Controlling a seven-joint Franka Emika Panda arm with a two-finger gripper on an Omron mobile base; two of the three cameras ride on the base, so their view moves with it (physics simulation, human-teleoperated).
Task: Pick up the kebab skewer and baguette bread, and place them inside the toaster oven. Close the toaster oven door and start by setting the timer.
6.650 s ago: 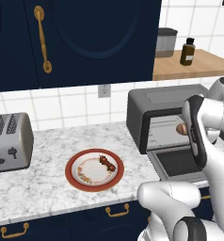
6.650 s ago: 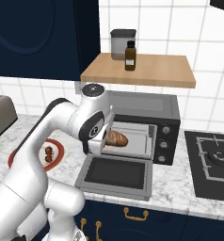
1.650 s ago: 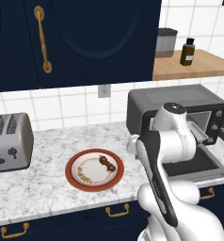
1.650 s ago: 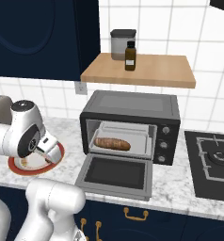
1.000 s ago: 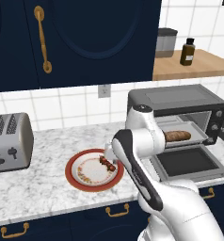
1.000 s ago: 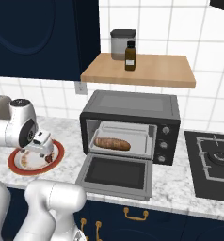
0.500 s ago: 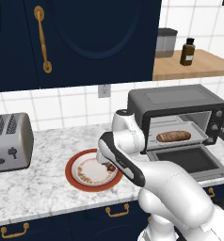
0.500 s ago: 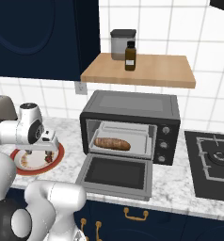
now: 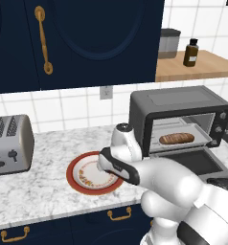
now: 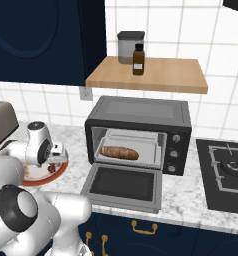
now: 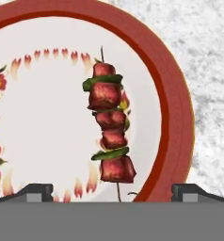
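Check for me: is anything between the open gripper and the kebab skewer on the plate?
Nothing visible. In the hand view the kebab skewer lies bare on the red-rimmed plate, between the two fingertips of the open gripper, with only plate surface around it.

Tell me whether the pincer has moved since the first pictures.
Yes. The pincer has swung left from the dark grey toaster oven mouth to hover open over the red-rimmed plate, above the kebab skewer.
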